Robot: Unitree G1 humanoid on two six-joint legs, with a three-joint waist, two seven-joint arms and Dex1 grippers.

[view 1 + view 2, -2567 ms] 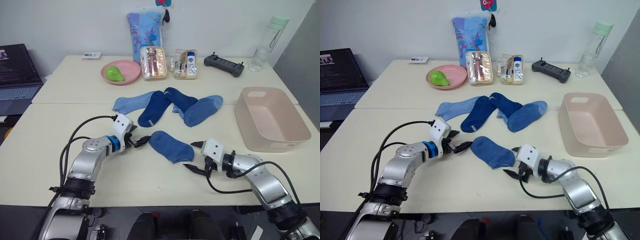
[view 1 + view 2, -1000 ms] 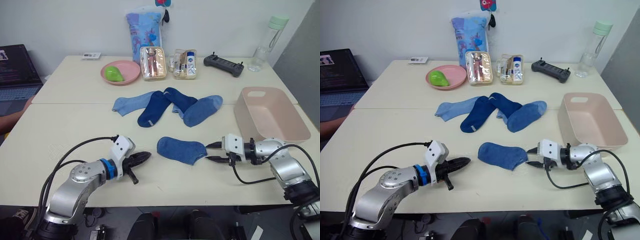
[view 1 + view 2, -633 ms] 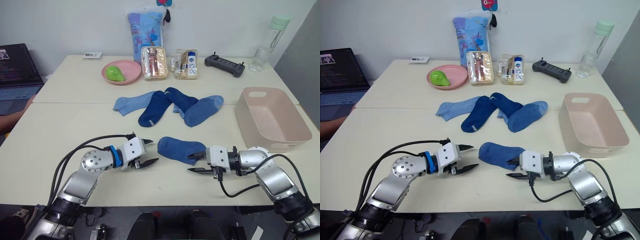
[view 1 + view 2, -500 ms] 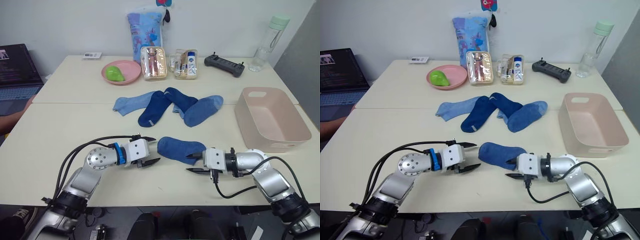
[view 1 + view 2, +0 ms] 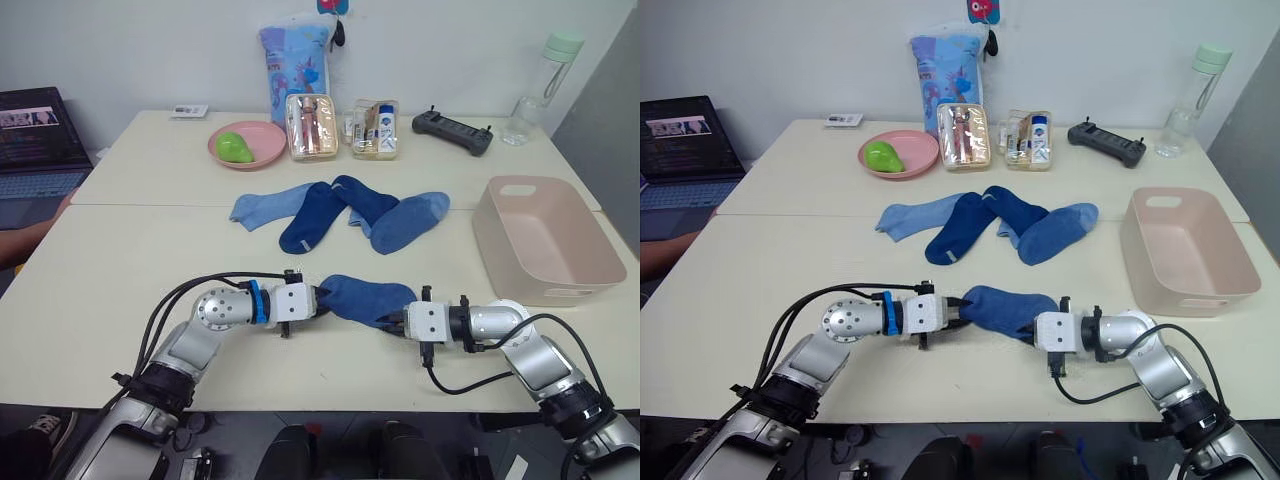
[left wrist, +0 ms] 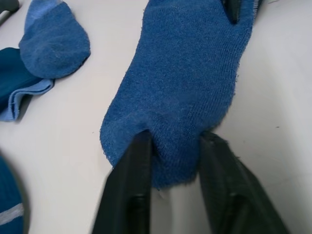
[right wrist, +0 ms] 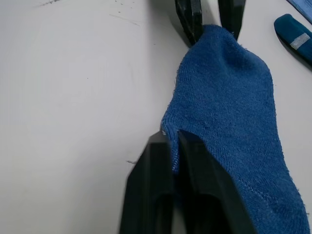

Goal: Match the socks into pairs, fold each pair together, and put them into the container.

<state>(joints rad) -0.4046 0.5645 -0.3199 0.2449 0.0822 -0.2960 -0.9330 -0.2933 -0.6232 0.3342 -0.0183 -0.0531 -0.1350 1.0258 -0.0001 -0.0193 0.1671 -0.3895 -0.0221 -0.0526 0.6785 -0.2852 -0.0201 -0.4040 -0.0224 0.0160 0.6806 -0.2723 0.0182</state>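
A mid-blue sock (image 5: 360, 298) lies flat near the table's front edge. My left gripper (image 5: 318, 298) is shut on its left end; in the left wrist view both fingers (image 6: 134, 195) squeeze the sock (image 6: 185, 87). My right gripper (image 5: 395, 322) is shut on the right end, and its pads (image 7: 158, 195) pinch the sock's edge (image 7: 229, 122). Behind it lie more socks: a light blue one (image 5: 265, 207), two dark blue ones (image 5: 305, 218) (image 5: 362, 198) and a mid-blue one (image 5: 408, 220), overlapping. The pink container (image 5: 572, 292) stands at the right with nothing in it.
Along the back are a pink plate (image 5: 262, 152) with a green fruit, two clear pouches (image 5: 309, 127), a blue packet (image 5: 295, 55), a black controller (image 5: 452, 130) and a bottle (image 5: 540, 75). A laptop (image 5: 35, 140) and a person's arm (image 5: 30, 235) are at the left.
Both grippers moved inward to the front sock's two ends and shut on them. The left one was wide open on the way, then shut. The sock shifted slightly.
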